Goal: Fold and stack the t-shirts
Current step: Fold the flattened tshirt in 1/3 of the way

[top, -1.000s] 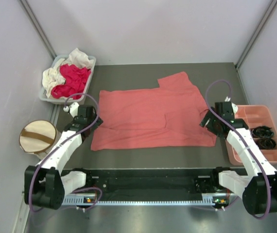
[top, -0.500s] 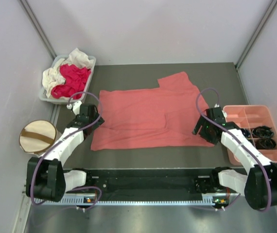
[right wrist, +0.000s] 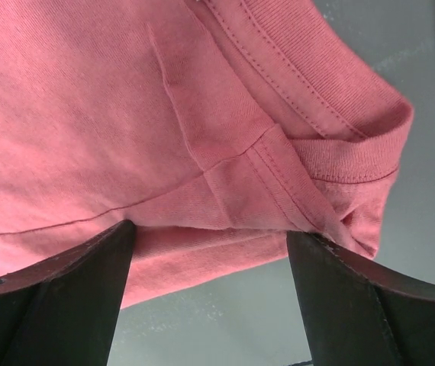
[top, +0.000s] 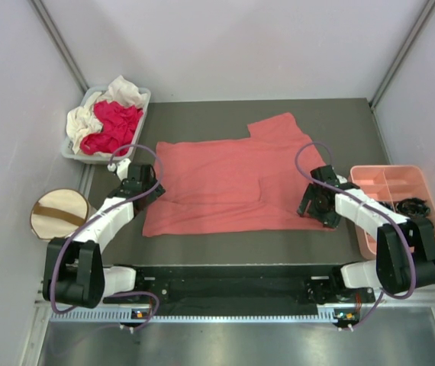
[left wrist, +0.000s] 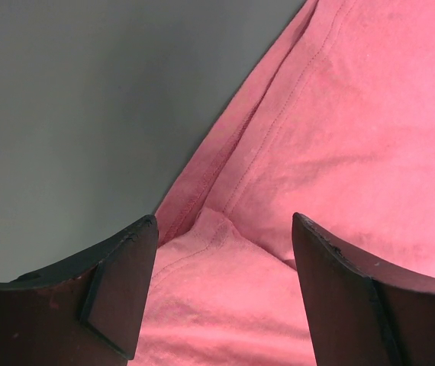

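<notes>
Pink shirt (top: 236, 183) lies flat mid-table. My left gripper (top: 143, 187) is wide and empty, with its jaws straddling the stitched edge at the shirt's 9 o'clock. Right gripper (top: 314, 207) is equally wide over the ribbed collar (right wrist: 309, 69) at 4 o'clock. Opposite edges, presumably to pinch both and fold. Magenta and cream shirts (top: 111, 118) wait in the grey bin (top: 144, 99) at 10 o'clock.

Wrist views crop the salmon-pink shirt (left wrist: 339, 152); black items (top: 414, 204) in the tray (top: 404, 180) are indistinct
</notes>
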